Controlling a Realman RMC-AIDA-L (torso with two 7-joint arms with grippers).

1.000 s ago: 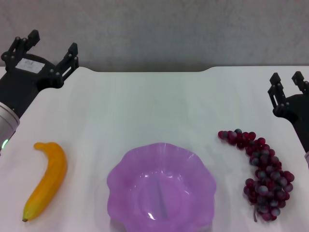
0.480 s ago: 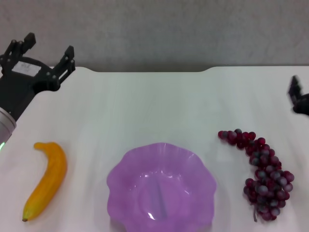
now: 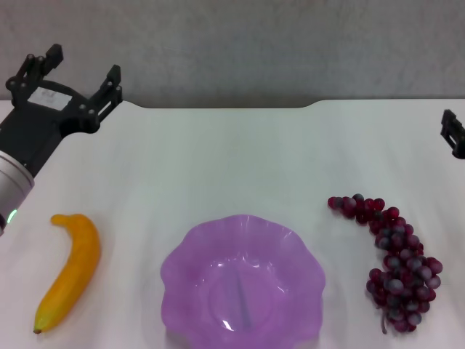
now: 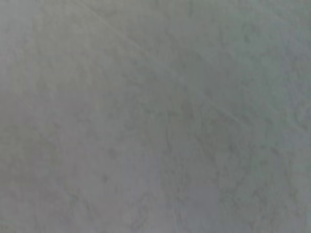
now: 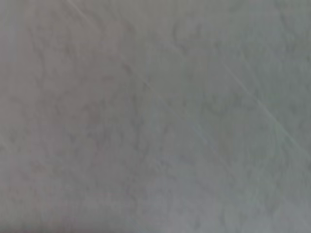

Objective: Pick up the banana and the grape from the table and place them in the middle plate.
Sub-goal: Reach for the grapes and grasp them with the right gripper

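The orange-yellow banana [image 3: 69, 273] lies on the white table [image 3: 240, 160] at the near left. A bunch of dark red-purple grapes, the grape [image 3: 396, 265], lies at the near right. Between them sits the translucent purple middle plate [image 3: 243, 291], with nothing in it. My left gripper [image 3: 78, 71] hovers open over the table's far left corner, well beyond the banana. Only a small black part of my right gripper [image 3: 454, 134] shows at the right edge, beyond the grape. Both wrist views show just a mottled grey surface.
A grey wall runs behind the table's notched far edge [image 3: 225, 107]. White tabletop stretches between the plate and that edge.
My right gripper has drawn back to the right, so most of it has left the head view. The left gripper shifted slightly and sits about where it was. The fruit and plate stayed put.
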